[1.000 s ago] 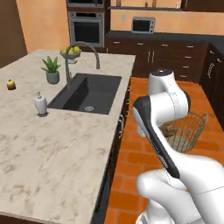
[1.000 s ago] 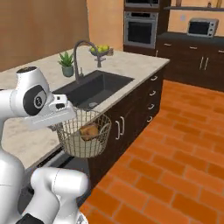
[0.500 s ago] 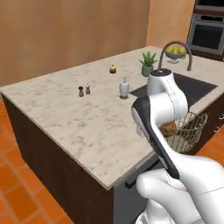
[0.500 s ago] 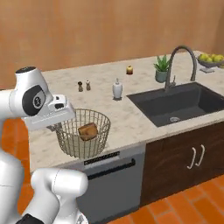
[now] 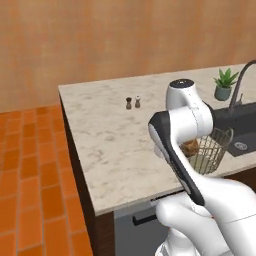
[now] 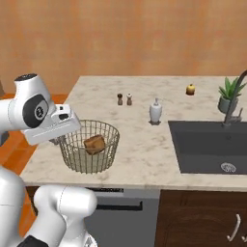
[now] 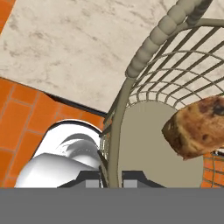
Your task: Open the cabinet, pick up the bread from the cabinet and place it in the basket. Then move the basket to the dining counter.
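Gripper (image 7: 109, 175) pinched tight on basket (image 6: 90, 146) rim, bread (image 6: 94, 144) inside, hanging over near edge of dining counter (image 6: 144, 159); best kept level, carried further over the stone, lowered flat before letting go so bread stays in

Arm (image 5: 180, 125): glossy white rounded shells, no scuffs seen. Dark grey/black bands at joints; one black strip runs along forearm link. Round dark cap w/ grey disc on wrist joint side. Hand block white, boxy. Fingers (image 7: 94, 180): small, dark grey.
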